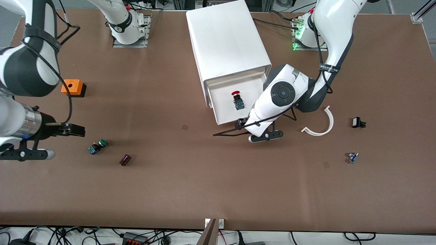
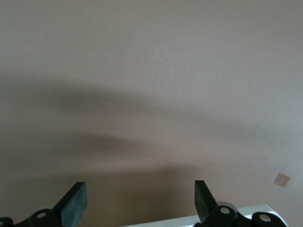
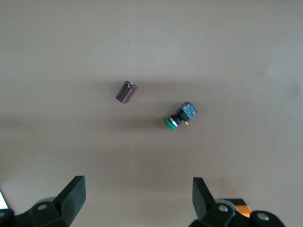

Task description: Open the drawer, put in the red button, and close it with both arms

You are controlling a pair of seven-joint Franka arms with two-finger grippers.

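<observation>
Drawer (image 1: 227, 112) pulled out of white cabinet (image 1: 226, 41), open. Red button (image 1: 237, 99) lies inside drawer, cap toward cabinet. Left tool (image 2: 139, 203) low at drawer's front edge, nearer the front camera, fingers spread, pinching nothing, bare counter (image 2: 151, 71) under it. Right tool (image 3: 137, 201) over counter at right arm's end, fingers spread, empty; arm moves. Green button (image 3: 179, 117) and dark maroon cylinder (image 3: 126, 91) lie close together on counter near right tool. Orange box (image 1: 72, 87) farther from front camera than those. White curved strip (image 1: 322, 124) toward left arm's end.
</observation>
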